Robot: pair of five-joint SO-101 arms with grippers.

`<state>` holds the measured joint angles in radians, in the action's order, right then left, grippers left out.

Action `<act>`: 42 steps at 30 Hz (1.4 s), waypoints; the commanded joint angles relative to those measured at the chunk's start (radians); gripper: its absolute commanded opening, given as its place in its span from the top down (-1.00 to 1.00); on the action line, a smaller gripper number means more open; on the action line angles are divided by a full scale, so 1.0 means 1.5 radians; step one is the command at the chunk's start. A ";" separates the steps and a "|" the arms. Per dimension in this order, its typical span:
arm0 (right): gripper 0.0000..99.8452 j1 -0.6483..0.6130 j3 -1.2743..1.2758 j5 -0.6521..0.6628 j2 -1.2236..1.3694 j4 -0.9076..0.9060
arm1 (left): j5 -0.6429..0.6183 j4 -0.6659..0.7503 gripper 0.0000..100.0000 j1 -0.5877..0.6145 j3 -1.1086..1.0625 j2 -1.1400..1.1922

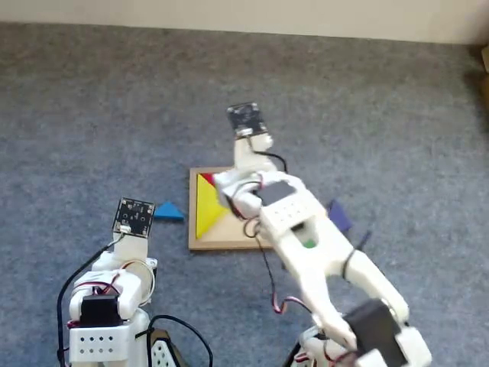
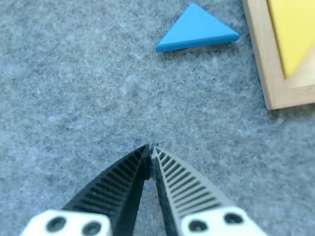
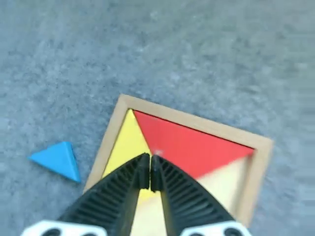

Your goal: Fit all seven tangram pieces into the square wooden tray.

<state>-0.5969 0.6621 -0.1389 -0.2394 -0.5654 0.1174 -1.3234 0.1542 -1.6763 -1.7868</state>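
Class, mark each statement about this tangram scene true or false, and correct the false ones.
1. The blue triangle lies on the carpet, outside the tray. True.
2. The red triangle lies on the carpet. False: it sits in the tray, beside the yellow triangle.
3. The left arm has its jaws shut on nothing. True.
4. The right arm grips the blue triangle in its jaws. False: they are shut and empty, over the tray.

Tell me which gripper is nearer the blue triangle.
Left. The left gripper is over the carpet, just short of the blue triangle; the right gripper is over the wooden tray beside it.
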 commanded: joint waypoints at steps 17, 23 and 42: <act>0.95 0.146 0.051 -0.005 -0.234 -0.221 | -0.006 -0.002 0.93 0.003 -0.014 -0.019; 0.93 0.172 0.023 -0.006 -0.116 -0.224 | -0.006 -0.002 0.93 0.003 -0.014 -0.019; 0.51 0.331 -0.262 -0.006 0.191 -0.421 | -0.006 -0.002 0.93 0.007 -0.014 -0.020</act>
<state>-0.1212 0.3552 -0.1389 0.0368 -1.1792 0.1174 -1.3234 0.1542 -1.6763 -1.7868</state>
